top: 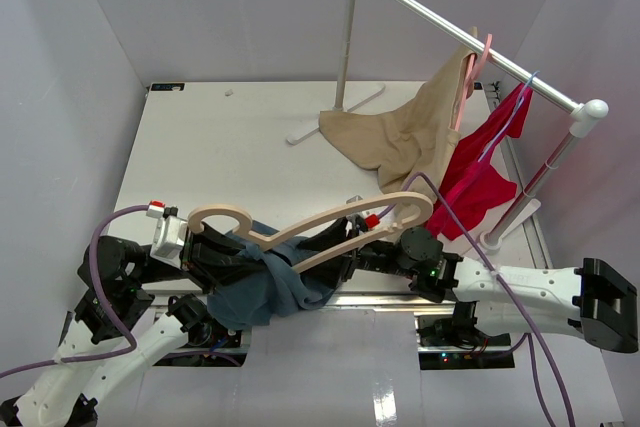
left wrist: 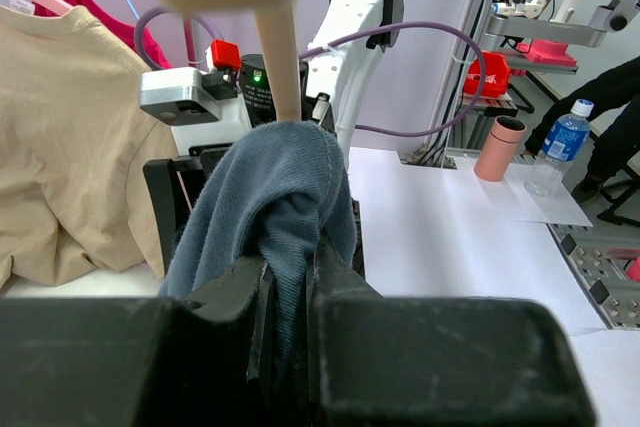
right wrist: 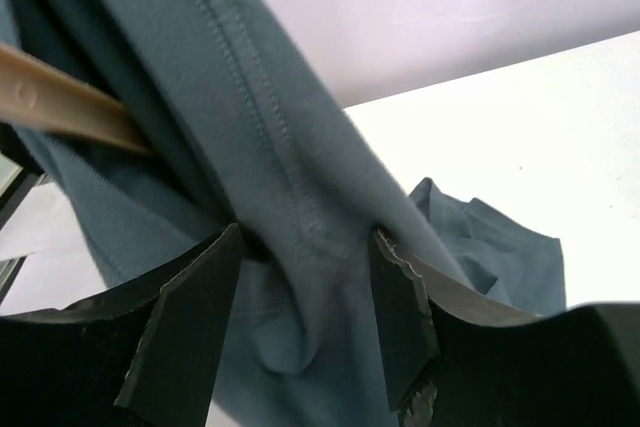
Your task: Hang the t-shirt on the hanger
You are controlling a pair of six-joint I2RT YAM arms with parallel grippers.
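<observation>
The slate-blue t-shirt [top: 268, 285] hangs bunched between my two arms near the table's front edge. The pale beige hanger [top: 310, 227] lies raised across it, its hook at the left, and one arm of it runs into the fabric. My left gripper [top: 232, 252] is shut on a fold of the t-shirt [left wrist: 285, 187], the jaws [left wrist: 290, 287] pinched tight on the cloth, with the hanger [left wrist: 277, 57] blurred just above. My right gripper [top: 345, 252] is part open around a thick seamed fold of the t-shirt [right wrist: 270, 147], which fills the gap between its jaws [right wrist: 305, 287]. The hanger's rod [right wrist: 60, 107] enters the fabric at the upper left.
A white clothes rack [top: 460, 32] stands at the back right. It carries a tan garment [top: 410, 132] on a pink hanger and a red garment [top: 480, 172] on a thin blue hanger. The right arm's purple cable [top: 470, 237] arcs over the table. A bottle [left wrist: 563, 142] and a pink cup [left wrist: 498, 147] stand beyond the table.
</observation>
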